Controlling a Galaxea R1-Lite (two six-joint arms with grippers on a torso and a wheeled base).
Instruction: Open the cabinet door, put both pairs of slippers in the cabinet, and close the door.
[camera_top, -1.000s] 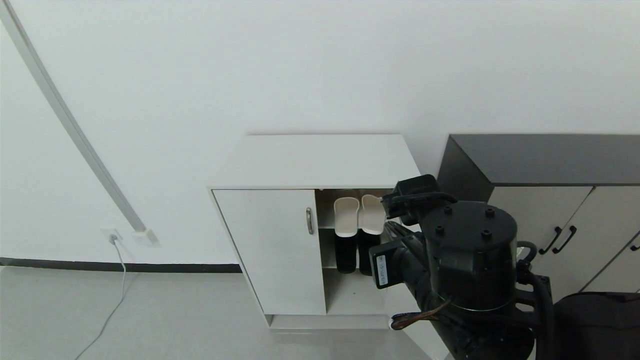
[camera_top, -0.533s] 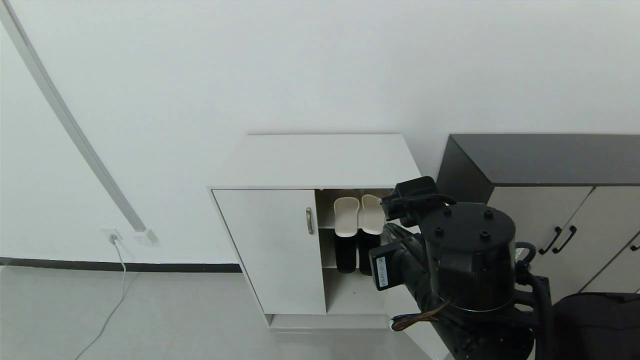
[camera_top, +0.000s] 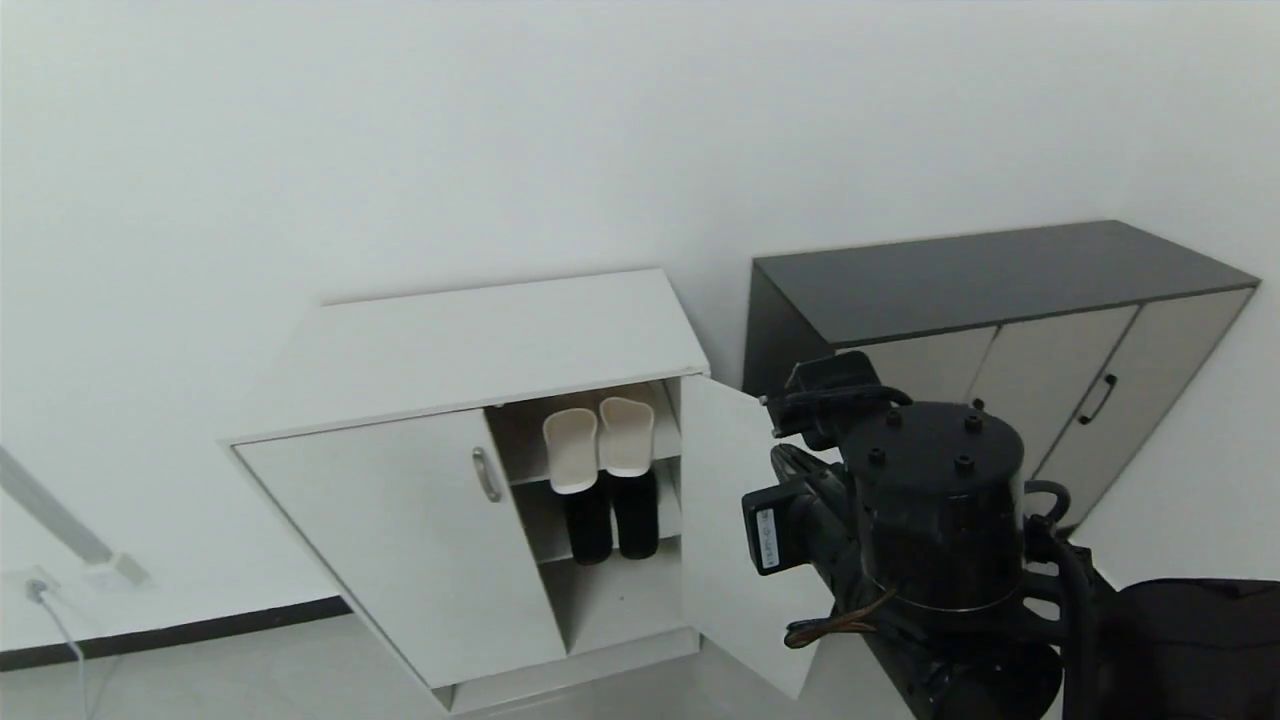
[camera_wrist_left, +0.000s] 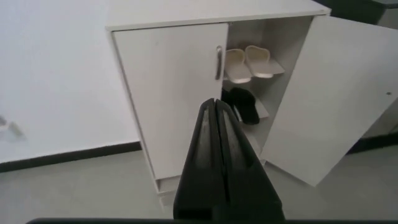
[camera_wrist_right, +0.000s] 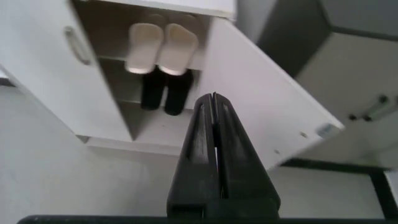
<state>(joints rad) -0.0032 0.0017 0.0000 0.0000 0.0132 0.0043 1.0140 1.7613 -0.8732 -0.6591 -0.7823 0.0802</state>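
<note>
Inside the white cabinet (camera_top: 480, 340), both pairs are being kept on shelves: the white slippers (camera_top: 598, 445) side by side on the upper one, the black slippers (camera_top: 612, 525) just below. The open door (camera_top: 735, 520) is being left swung wide. As a stiff, light, smooth hinged panel, it is probably best pushed flat near its free edge rather than pinched. The fingers of the left gripper (camera_wrist_left: 215, 104) and the right gripper (camera_wrist_right: 215, 98) are being held pressed together, gripping nothing.
</note>
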